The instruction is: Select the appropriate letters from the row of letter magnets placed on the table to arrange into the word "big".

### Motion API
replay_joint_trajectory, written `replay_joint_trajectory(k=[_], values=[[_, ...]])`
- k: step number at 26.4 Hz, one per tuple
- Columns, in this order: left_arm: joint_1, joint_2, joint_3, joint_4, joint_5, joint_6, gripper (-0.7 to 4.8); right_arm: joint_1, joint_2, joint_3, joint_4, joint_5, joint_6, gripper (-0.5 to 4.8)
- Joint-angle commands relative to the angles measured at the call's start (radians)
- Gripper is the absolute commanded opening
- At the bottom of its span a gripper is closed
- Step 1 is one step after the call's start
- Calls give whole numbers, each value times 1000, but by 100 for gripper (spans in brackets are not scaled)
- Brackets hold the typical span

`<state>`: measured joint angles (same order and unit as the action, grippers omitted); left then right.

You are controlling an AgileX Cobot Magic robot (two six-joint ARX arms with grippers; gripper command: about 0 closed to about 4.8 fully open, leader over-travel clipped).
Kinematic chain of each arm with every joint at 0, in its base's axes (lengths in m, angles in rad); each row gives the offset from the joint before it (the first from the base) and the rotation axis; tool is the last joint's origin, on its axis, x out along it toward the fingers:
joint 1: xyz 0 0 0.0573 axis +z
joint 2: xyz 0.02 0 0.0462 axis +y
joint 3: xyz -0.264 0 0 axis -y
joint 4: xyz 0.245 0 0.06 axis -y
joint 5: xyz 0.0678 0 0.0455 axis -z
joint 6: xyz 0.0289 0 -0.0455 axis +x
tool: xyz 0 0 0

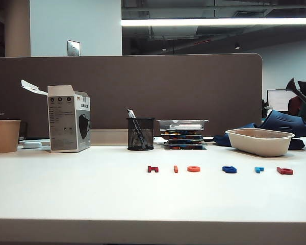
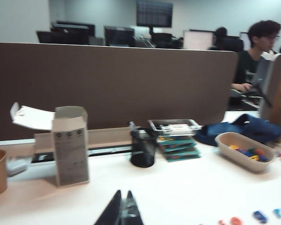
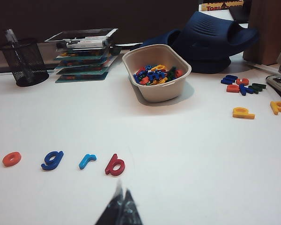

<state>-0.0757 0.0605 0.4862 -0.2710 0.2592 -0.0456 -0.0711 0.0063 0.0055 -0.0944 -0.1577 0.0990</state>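
Observation:
A row of letter magnets lies on the white table (image 1: 66, 189). From the left it holds a dark red letter (image 1: 152, 169), an orange-red bar "i" (image 1: 176, 169), an orange ring (image 1: 194, 169), a dark blue "g" (image 1: 229, 169), a light blue piece (image 1: 259, 169) and a dark red "b" (image 1: 284, 171). No arm shows in the exterior view. My right gripper (image 3: 123, 190) is shut and empty, just short of the "b" (image 3: 114, 165), with the light blue piece beside it. My left gripper (image 2: 124, 191) is shut and empty over bare table, far from the "g" (image 2: 259, 216).
A mesh pen cup (image 1: 141, 133), a stack of trays (image 1: 183, 133), an open carton (image 1: 69, 118) and a paper cup (image 1: 6, 135) stand along the back. A beige bowl (image 3: 178, 79) holds several letters. Blue shoes (image 3: 210, 35) and loose letters (image 3: 241, 84) lie beyond it.

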Motion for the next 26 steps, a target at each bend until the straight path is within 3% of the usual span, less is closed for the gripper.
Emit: replay_joint_trajectory(k=[1, 4, 7, 13, 18, 20, 22, 24, 26], values=[[1, 75, 140, -164, 39, -17, -5, 1, -8, -5, 16, 2, -2, -5], [1, 172, 289, -299, 78, -33, -5, 1, -8, -5, 16, 2, -3, -5], [1, 278, 427, -401, 112, -125, -5, 1, -8, -5, 16, 2, -3, -5], [0, 494, 651, -499, 277, -237, -5, 1, -8, -5, 16, 3, -3, -5], [-22, 626, 795, -600, 250, -308, -5, 0, -8, -5, 16, 7, -3, -5], [-82, 675, 850, -640, 195, -336, -5, 0, -8, -5, 16, 8, -3, -5], [-235, 762, 939, -700, 123, -343, -5, 1, -8, -5, 16, 31, -3, -5], [-402, 841, 1011, -725, 6, -408, -5, -3, -8, -5, 17, 51, -3, -5], [-509, 885, 1049, -726, -84, -452, -5, -3, -8, -5, 17, 52, -3, -5]])
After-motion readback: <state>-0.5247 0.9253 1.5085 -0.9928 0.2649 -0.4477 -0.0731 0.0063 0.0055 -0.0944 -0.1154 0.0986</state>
